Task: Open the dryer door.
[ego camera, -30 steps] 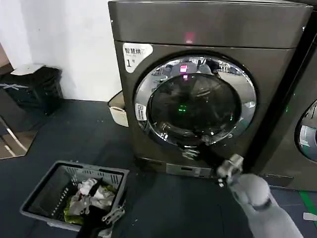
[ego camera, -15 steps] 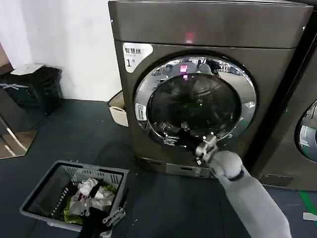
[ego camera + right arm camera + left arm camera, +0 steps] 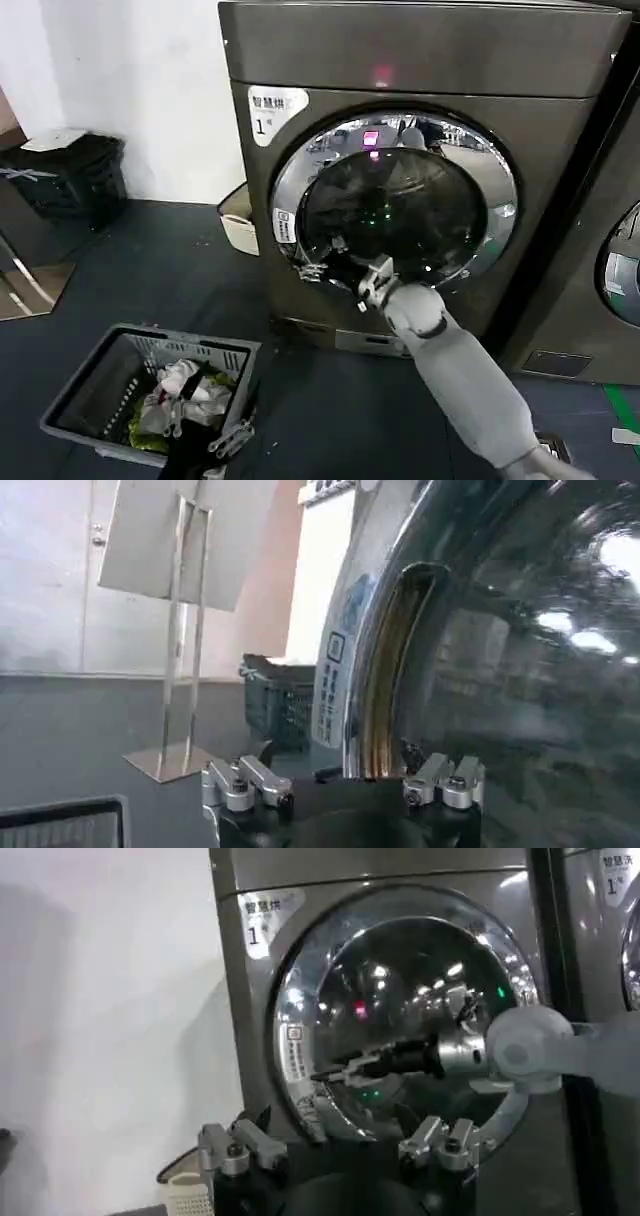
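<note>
Jaws parted, holding nothing: right gripper [image 3: 322,265] nearing dryer door [image 3: 395,205] handle recess [image 3: 395,670] at eight o'clock; hooking, pulling next.

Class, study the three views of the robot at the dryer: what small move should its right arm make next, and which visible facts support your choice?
Probably ease the right tool a little further toward the recessed handle slot in the dryer door rim, then hook it. The door sits flush and closed against the dryer, and the open tool is beside the slot, not inside it. The left tool waits, held back from the door.
</note>
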Controlling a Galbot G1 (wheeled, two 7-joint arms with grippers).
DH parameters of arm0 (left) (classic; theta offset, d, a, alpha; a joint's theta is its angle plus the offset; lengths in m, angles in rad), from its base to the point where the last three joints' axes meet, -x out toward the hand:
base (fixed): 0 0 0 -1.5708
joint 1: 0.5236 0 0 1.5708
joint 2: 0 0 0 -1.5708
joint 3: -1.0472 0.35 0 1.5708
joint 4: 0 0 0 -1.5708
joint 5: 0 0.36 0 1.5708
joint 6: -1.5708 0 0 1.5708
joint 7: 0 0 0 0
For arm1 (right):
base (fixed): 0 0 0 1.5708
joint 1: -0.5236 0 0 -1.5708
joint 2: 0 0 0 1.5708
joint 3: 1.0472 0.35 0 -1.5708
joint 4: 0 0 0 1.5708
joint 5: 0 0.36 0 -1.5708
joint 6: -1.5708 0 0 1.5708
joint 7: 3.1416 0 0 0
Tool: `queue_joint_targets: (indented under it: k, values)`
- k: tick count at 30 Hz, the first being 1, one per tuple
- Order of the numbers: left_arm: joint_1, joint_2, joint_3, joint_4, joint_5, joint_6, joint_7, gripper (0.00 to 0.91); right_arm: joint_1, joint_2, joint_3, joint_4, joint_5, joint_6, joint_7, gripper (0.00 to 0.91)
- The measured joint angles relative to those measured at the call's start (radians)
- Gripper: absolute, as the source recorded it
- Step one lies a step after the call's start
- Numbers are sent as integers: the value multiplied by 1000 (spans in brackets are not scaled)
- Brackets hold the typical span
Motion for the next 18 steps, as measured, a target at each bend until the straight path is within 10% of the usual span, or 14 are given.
queue_joint_targets:
  k: [18]
  values:
    - [-14, 1, -7, 18, 7, 12, 4, 907, 42, 29, -37, -50, 2, 9, -42, 907]
